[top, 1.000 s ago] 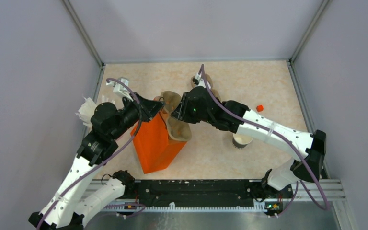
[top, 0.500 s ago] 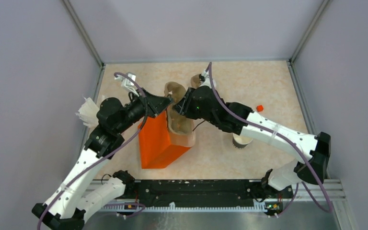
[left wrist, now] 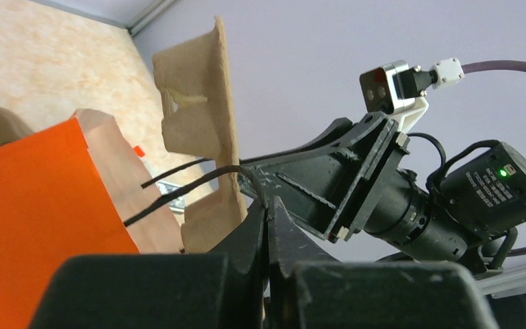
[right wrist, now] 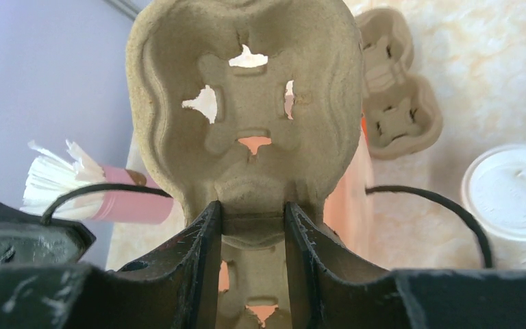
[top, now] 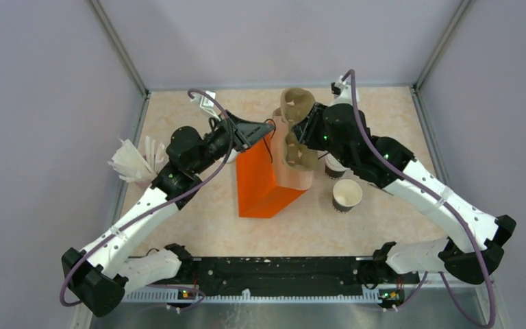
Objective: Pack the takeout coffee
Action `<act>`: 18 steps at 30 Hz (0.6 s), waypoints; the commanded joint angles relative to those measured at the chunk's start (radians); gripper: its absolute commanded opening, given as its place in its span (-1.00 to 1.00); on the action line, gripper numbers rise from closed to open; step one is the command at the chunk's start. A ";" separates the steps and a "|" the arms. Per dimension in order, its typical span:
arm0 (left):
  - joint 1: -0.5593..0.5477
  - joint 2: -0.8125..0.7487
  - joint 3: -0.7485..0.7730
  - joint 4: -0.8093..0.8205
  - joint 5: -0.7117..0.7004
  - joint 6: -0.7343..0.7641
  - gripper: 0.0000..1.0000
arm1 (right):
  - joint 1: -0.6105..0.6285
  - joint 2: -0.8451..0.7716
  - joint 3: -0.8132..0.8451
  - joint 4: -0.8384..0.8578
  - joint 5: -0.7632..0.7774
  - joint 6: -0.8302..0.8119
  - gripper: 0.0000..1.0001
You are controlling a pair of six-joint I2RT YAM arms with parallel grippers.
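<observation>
The coffee [right wrist: 514, 192] stands near right jaws — clamped on pulp tray [right wrist: 246, 82]; left jaws pinch bag handle [left wrist: 236, 168].

Tray [top: 296, 104] at bag [top: 260, 184] mouth, takeout coffee [right wrist: 514, 192] right of bag.

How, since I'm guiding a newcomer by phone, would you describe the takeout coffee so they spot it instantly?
Start at the tall orange bag mid-table, then look just right of it, where two small paper cups sit below the right arm. The takeout coffee is the farther one; its round white lid sets it apart from the open cup in front.
</observation>
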 commanded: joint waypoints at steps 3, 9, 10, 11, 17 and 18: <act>-0.039 -0.011 0.047 0.141 -0.126 -0.072 -1.00 | -0.018 0.012 0.120 -0.021 -0.001 -0.155 -0.38; -0.039 -0.115 -0.071 -0.010 -0.172 -0.048 -0.94 | -0.018 0.013 0.045 0.007 -0.061 -0.115 -0.39; -0.038 -0.136 -0.084 -0.054 -0.182 -0.044 -0.91 | -0.018 0.008 0.025 0.022 -0.073 -0.104 -0.39; -0.039 -0.155 -0.106 -0.071 -0.189 -0.036 -0.84 | -0.018 0.004 0.008 0.033 -0.086 -0.097 -0.40; -0.038 -0.205 -0.060 -0.233 -0.202 0.080 -0.13 | -0.017 -0.009 -0.031 0.032 -0.095 -0.122 -0.40; -0.038 -0.208 -0.044 -0.265 -0.200 0.101 0.04 | -0.016 -0.014 -0.034 0.030 -0.098 -0.123 -0.40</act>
